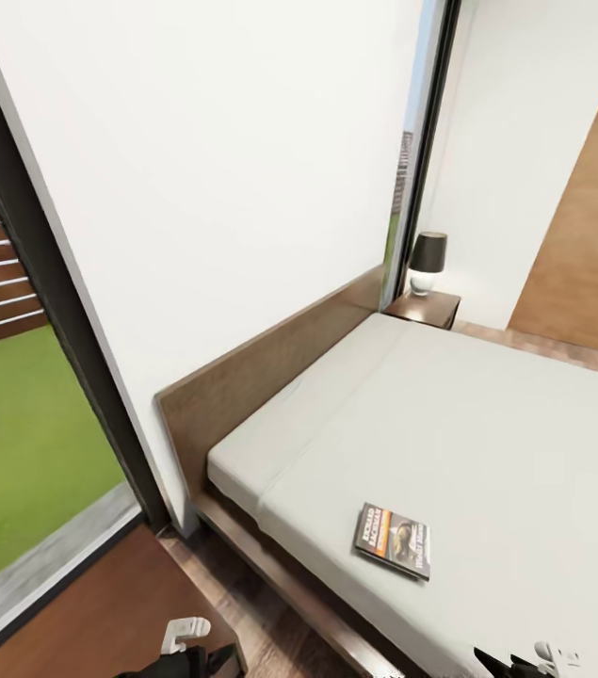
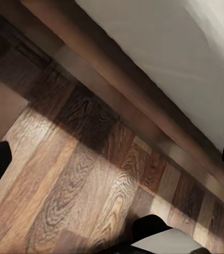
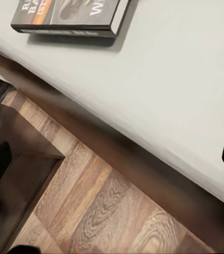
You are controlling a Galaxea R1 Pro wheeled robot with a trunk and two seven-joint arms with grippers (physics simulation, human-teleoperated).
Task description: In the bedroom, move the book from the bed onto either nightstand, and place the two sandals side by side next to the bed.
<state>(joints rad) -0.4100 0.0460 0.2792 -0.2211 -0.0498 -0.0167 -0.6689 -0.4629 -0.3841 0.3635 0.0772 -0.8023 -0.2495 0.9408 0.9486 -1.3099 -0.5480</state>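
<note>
White walls, a wood-plank floor [image 2: 74,180] and a tall dark-framed window [image 1: 16,377] onto green grass frame this bedroom, with the low bed [image 1: 487,414] running along the wall, its dark headboard [image 1: 270,367] against it. The book [image 1: 392,540] lies flat on the pale mattress near the bed's near edge, cover up, well within what looks like easy reach; the right wrist view catches it [image 3: 72,16] lying just inside the mattress edge. At the far end of the headboard stands a nightstand [image 1: 424,307] carrying a small lamp [image 1: 427,263] with a dark shade, leaving only part of its top free. A second dark wooden top [image 1: 101,612] sits close by the robot's left, beside the window, and seems the nearer spot for the book, though whether it is a nightstand I cannot tell. The left gripper [image 1: 185,633] hangs over the floor between that top and the bed, and the right gripper [image 1: 551,659] sits at the bed's near edge; both hold nothing, fingers spread apart. No drawer or box stands open. I would guess the reach for the book comes next.
</note>
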